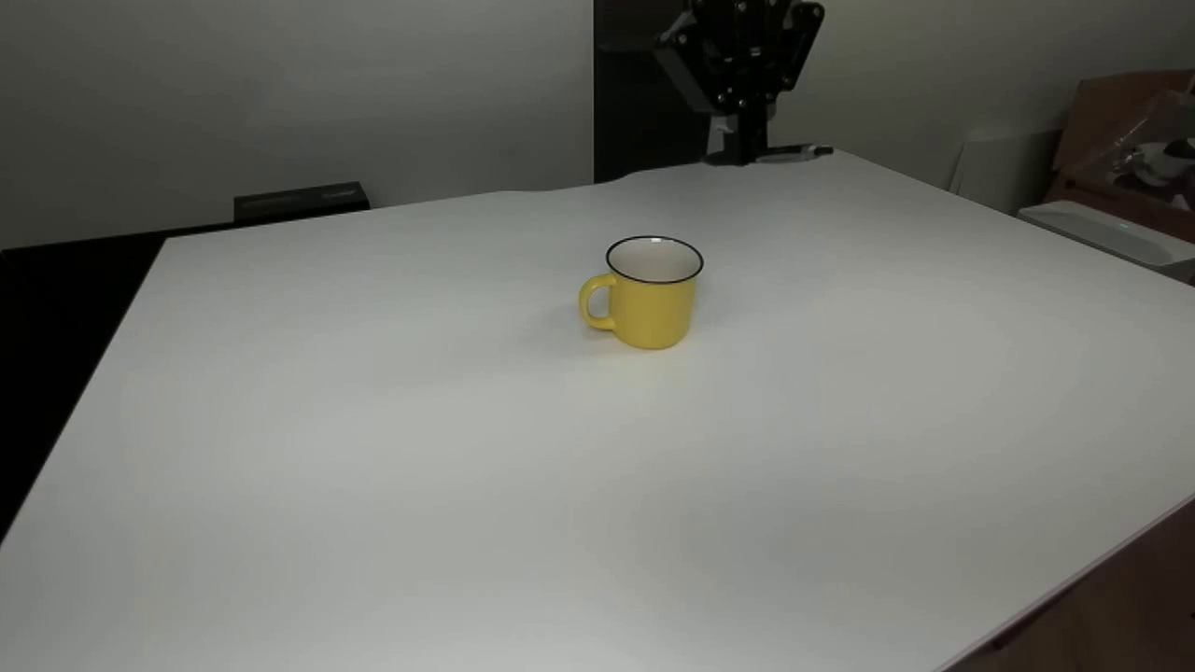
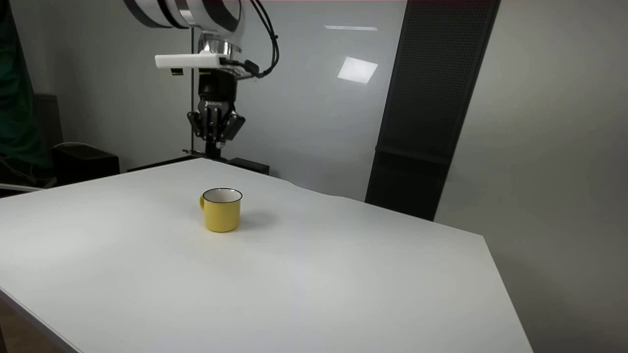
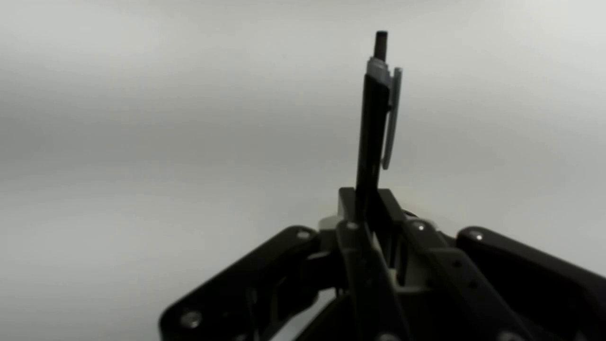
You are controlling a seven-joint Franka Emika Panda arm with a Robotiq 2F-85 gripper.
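Between the jaws, a black click pen [image 3: 372, 123] is clamped past its clip [image 3: 392, 121], leaving that end free! The yellow mug [image 1: 652, 313] stands upright on the desk [image 1: 448, 467], looking stable.

Mug [image 1: 651, 313]: smooth, glossy; ceramic or enamel, I can't tell. Table [image 1: 420, 448] under mug: smooth, mostly matt, faint sheen. My gripper [image 3: 367, 203], beyond mug: satin, metal or plastic, unclear; screws [image 3: 191, 319] bright metal. Pen [image 3: 373, 123], likewise beyond mug: slick, plastic-looking; clip [image 3: 392, 121] metallic-looking. Wall [image 2: 314, 122] past mug: glossy, mirroring light. Panel [image 2: 431, 73] past mug: perforated, matt. Box [image 1: 1130, 98] well beyond mug: cardboard-looking, with crinkled clear plastic [image 1: 1139, 140].
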